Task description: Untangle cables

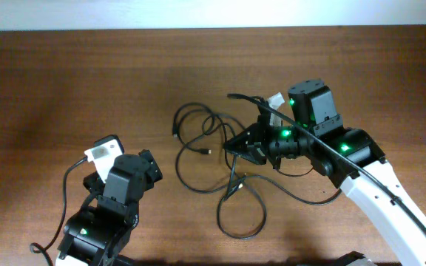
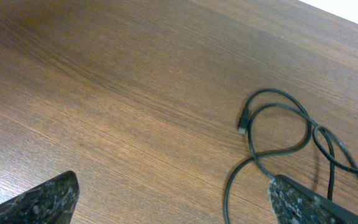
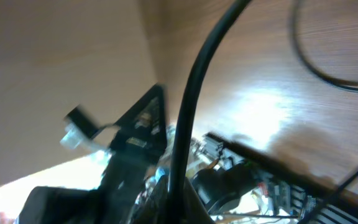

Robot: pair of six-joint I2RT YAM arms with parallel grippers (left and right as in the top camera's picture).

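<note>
Several thin black cables (image 1: 198, 122) lie tangled in loops on the brown table (image 1: 87, 81), with a lower loop (image 1: 239, 214) nearer the front. My right gripper (image 1: 244, 145) is over the middle of the tangle. In the right wrist view its jaws (image 3: 180, 194) are shut on a black cable (image 3: 194, 93) that rises out of them, blurred. My left gripper (image 2: 173, 202) is open and empty, high over bare wood at the front left. A cable loop with a small plug end (image 2: 243, 123) lies ahead of its right finger.
A white camera mount sits on the right arm's wrist. The table's far edge meets a pale wall (image 1: 213, 13). The left arm's body (image 1: 117, 192) stands at the front left.
</note>
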